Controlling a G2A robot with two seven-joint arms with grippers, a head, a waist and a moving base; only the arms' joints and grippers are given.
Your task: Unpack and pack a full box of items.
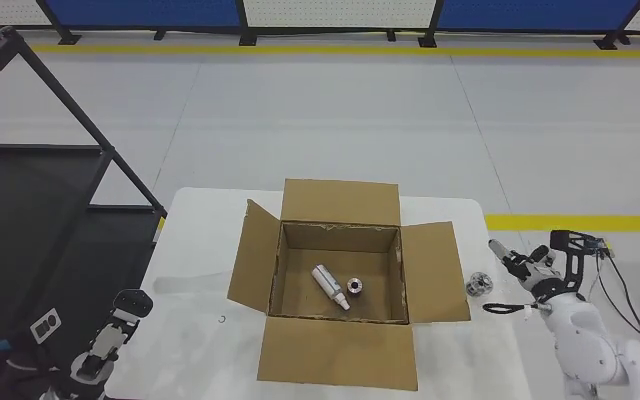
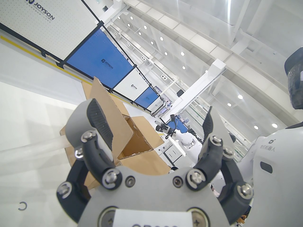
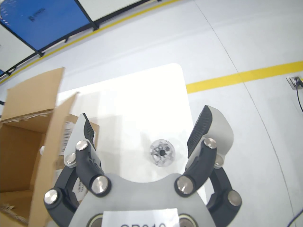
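Presently, the cardboard box is seen at the centre of the top view, with its four flaps folded outward on the white table. On its floor a white tube and a small round metal piece are laid side by side. A second round metal part is found on the table at the right of the frame, just outside the box's right flap. The right gripper is held near that part, slightly up and to the right of it in the top view. Its fingers are spread wide and nothing is held between them. The left gripper is likewise spread and empty, and is kept at the lower left of the top view, well apart from the box.
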